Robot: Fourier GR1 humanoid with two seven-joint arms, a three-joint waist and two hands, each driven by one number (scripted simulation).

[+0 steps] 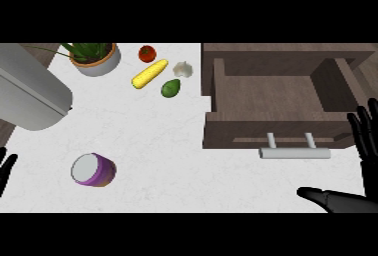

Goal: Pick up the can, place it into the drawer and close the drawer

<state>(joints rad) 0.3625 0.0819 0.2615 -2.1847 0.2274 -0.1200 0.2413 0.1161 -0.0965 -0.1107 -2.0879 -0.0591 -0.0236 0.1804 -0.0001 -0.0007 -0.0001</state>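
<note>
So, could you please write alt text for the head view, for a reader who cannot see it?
A purple can stands upright on the white counter, left of an open wooden drawer. The open right hand shows at the right edge. Vegetables and a potted plant sit at the back.

Up top on the white marble counter (162,145) there's a little produce cluster — a tomato (147,53), a yellow corn cob (149,73) lying diagonal just below it, a green avocado (170,88) and a pale garlic bulb (183,69) to its right. Left of those sits a potted plant (94,56) in a grey pot, and a big grey rounded appliance (28,90) fills the left edge.
</note>
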